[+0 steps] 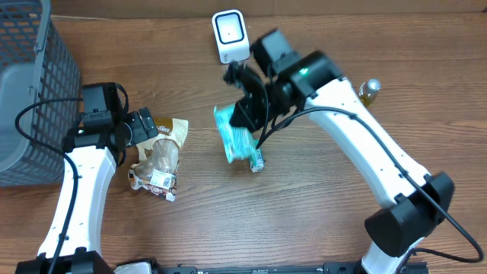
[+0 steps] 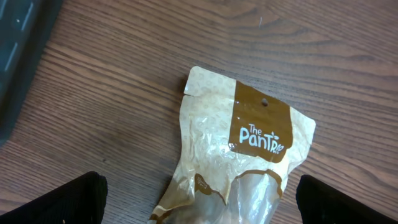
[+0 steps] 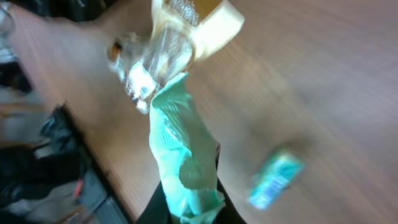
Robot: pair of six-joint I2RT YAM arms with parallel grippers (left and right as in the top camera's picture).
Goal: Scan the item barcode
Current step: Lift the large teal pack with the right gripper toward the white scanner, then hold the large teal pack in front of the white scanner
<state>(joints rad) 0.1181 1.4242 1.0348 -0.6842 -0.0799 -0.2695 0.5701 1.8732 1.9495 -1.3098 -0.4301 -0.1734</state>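
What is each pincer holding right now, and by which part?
Right pincer grips the crinkled mint-green plastic packet by one end. Left pincer is open, empty.

grey mesh basket [image 1: 46, 84]: table's left edge | small bottle [image 1: 370, 89]: right side | wood-grain table [image 1: 304, 213]

A brown wood-grain surface [image 1: 304, 221] is shown. A grey basket [image 1: 30, 84] is set at its far left corner, and a white scanner [image 1: 230, 34] is stood at the far edge. A tan bag [image 1: 160, 156] is laid flat left of centre. A small teal pack [image 1: 256, 163] is laid near the centre, and a bottle [image 1: 370, 89] is stood to the right.
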